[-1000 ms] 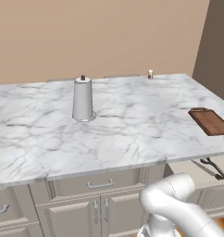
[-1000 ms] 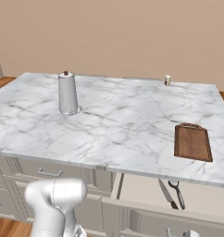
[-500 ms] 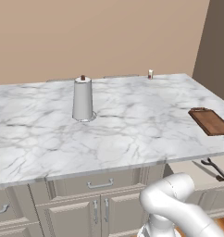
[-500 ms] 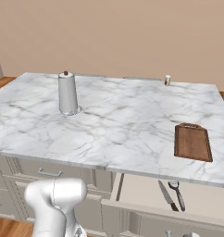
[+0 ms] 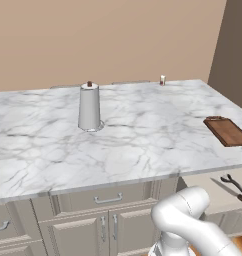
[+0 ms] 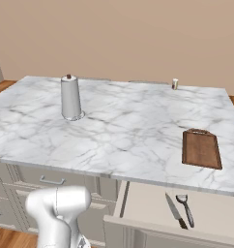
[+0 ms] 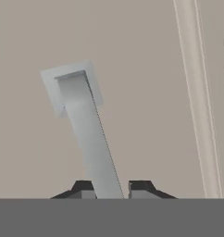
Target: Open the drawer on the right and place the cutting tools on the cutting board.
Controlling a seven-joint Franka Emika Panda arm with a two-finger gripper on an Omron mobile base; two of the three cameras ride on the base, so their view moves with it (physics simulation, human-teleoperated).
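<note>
Silver bar handle (image 7: 93, 139) is seen up close in the hand view, running between the two dark fingertips (image 7: 82, 189), and the gripper (image 7: 108, 190) is closed on it, the jaws nearly together with the bar pinched between them. One mounting plate of the handle is shown against the grey-beige panel of the drawer front (image 7: 146, 92).

From the right base view the drawer (image 6: 153, 206) is found pulled out below the right end of the marble countertop (image 6: 119, 131), and its pale box is looked into from above: one knife (image 6: 175, 210) and one peeler (image 6: 185, 209) are counted, lying side by side, just apart. In the left base view the same drawer (image 5: 213, 192) is caught at the right edge, and the two tools appear as dark shapes, the peeler (image 5: 233, 183) beyond the knife (image 5: 228, 190).

One cutting board (image 6: 201, 149) is seen flat near the countertop's right edge, above the open drawer; it is also visible in the left base view (image 5: 227, 131). One paper towel holder (image 5: 89, 107) stands upright left of centre. One small shaker (image 6: 175, 84) is spotted at the far edge. One closed drawer front (image 5: 108, 197) is shown under the counter in the left base view.
</note>
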